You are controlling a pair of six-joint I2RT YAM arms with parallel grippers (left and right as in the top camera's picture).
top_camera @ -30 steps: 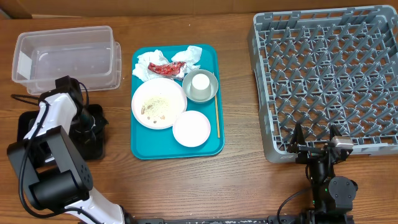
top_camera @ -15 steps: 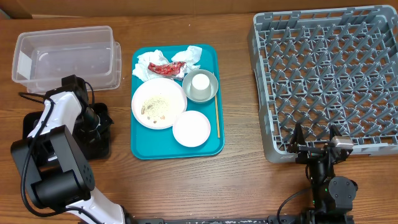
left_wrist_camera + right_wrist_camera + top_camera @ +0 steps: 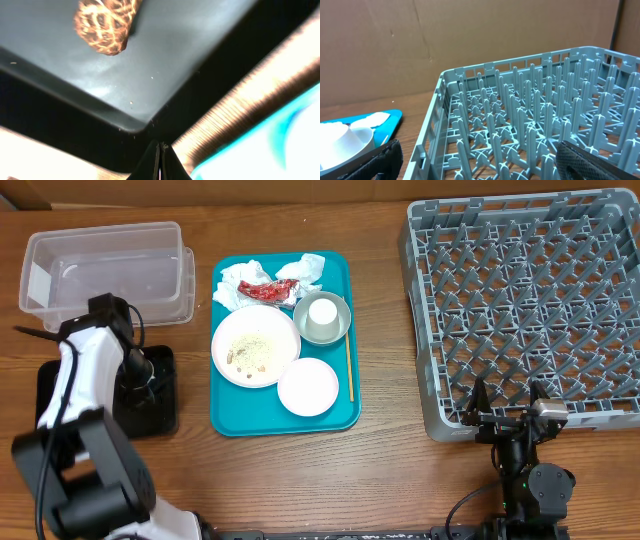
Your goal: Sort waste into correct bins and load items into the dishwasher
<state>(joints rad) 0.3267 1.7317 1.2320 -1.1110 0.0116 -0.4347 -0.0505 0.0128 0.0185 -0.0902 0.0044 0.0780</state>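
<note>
Waste sorting looks barely begun, and rack loading not begun at all.

Overhead: napkins [image 3: 240,280] and red wrapper [image 3: 265,290] lie at the far end of teal tray [image 3: 228,420]. The crumbs [image 3: 252,348] are on plate [image 3: 285,326]. Also on the teal tray are cup [image 3: 322,311], sitting in bowl [image 3: 341,329], white dish [image 3: 308,387] just beside the plate, and stick [image 3: 349,370] along the edge nearest rack [image 3: 520,290]. Nothing is in the rack, and clear tub [image 3: 105,270] looks empty too. L gripper [image 3: 140,370] is over black tray [image 3: 160,410], which sits beside the teal tray. R gripper [image 3: 507,402] hangs at the rack's near edge, well apart from the dishes.

L wrist: brown lump [image 3: 105,25] lies on the black tray's floor w/ a few specks, so one bit of waste seems binned. The L fingertips meet in a point at the frame bottom, closed, w/ nothing visible btwn them. Wood table [image 3: 240,115] shows past the tray corner.

R wrist: jaws are spread wide and empty, w/ rack pegs ahead and the cup and bowl at far left.

Left to do, as I judge it: napkins, wrapper and crumbs go to the bins. Plate, dish, bowl, cup and stick go to the rack, i.e. nearly everything.

Writing: none legible in any view, and no brands. The tub has a pale patch [image 3: 38,280] on one end, maybe a label, but no text is readable.
</note>
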